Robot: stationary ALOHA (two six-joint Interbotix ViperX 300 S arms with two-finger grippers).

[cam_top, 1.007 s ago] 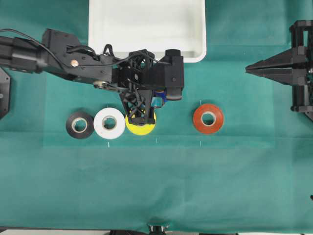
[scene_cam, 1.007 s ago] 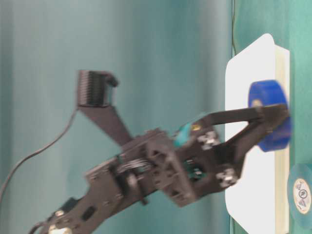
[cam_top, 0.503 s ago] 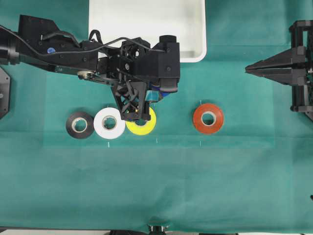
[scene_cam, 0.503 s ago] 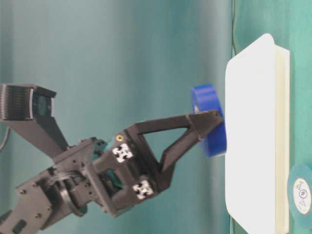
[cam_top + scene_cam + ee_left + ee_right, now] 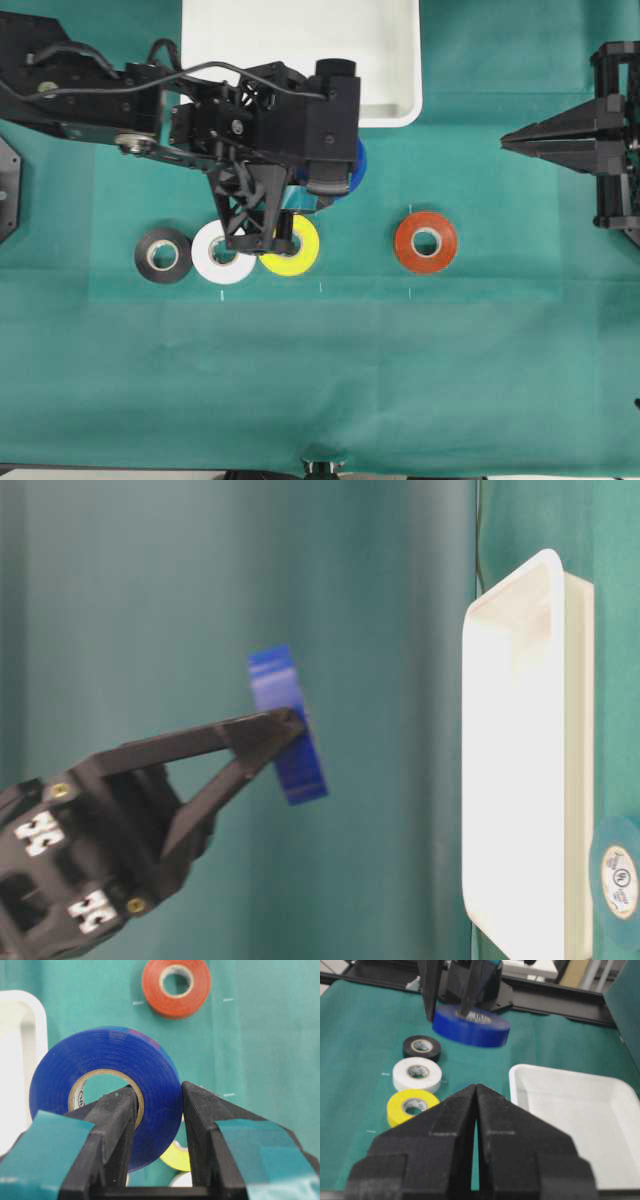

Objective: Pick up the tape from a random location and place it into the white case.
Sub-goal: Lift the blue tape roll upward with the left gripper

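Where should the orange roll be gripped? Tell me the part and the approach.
Grip the orange roll across its wall: one finger in the open core, one outside, coming straight down. It lies flat on the cloth with nothing close beside it.

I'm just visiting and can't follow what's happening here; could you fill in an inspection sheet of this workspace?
Surface: green cloth covering the table.
Job's things: blue tape held in the air; white case at the far edge, nothing seen inside.
Clutter: black roll, white roll, yellow roll, red roll in a row.
End effectors: left end effector clamps the blue tape's wall; right end effector shut, idle.
Cables: black cable along the left arm.
Surroundings: dark frame rail behind the table.
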